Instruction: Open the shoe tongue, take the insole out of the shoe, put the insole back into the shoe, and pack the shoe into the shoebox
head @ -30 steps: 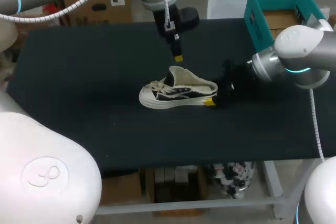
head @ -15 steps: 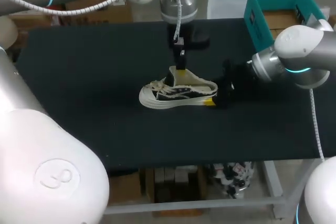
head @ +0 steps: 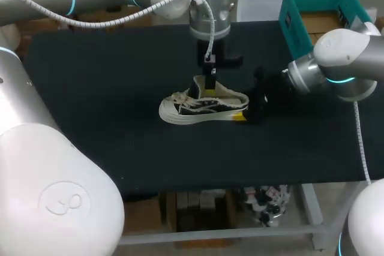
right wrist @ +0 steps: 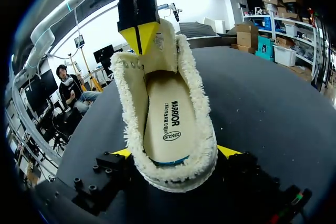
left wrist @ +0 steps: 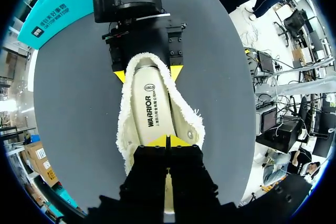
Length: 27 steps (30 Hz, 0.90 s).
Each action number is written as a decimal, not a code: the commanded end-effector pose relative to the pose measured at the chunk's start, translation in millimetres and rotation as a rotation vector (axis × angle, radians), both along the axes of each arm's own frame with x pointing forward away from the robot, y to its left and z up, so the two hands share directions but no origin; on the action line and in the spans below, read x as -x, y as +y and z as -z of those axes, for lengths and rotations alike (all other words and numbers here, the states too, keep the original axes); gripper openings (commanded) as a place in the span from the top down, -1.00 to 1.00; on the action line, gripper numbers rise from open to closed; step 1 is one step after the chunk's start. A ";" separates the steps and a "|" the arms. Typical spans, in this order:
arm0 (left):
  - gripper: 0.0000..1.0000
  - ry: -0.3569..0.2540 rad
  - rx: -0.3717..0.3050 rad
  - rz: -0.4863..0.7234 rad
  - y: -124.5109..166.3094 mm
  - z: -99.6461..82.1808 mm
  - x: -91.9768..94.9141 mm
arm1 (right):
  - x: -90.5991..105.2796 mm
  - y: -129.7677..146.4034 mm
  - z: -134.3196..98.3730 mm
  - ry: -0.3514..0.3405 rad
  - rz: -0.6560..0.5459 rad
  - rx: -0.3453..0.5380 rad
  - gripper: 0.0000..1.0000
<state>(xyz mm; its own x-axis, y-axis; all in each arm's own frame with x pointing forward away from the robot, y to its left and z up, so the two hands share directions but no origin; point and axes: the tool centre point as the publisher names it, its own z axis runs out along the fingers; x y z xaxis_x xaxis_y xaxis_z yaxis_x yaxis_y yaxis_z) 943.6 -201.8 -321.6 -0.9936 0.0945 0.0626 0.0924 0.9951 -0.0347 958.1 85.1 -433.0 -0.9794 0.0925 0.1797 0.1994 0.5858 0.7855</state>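
Shoe [head: 201,106] braced at the heel, left end effector [left wrist: 167,141] at the tongue [right wrist: 163,40]
The shoe lies mid-counter [head: 90,88], toe at 9 o'clock and heel at 3. The right end effector [right wrist: 176,153] grasps the heel from both sides. The left one, nearer the tongue, meets it from 12 o'clock with tips clenched together, above the seated insole [left wrist: 149,111]. Whether they pinch the tongue is unclear. The shoebox [head: 318,19] is at 2 o'clock.

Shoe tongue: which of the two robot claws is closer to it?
Left. The left gripper hangs right at the tongue, its tips together. The right gripper clamps the shoe at the heel, the far end.
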 end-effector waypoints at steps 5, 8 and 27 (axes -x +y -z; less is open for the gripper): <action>1.00 -0.040 -0.030 -0.044 -1.9 28.2 8.5 | 1.3 2.8 14.0 0.005 -0.004 -0.003 1.00; 1.00 -0.026 -0.006 -0.058 -0.8 32.1 9.3 | 1.3 2.8 14.0 0.005 -0.004 -0.003 1.00; 1.00 0.002 0.035 -0.077 5.7 49.1 13.9 | 1.3 2.8 14.0 0.005 -0.004 -0.003 1.00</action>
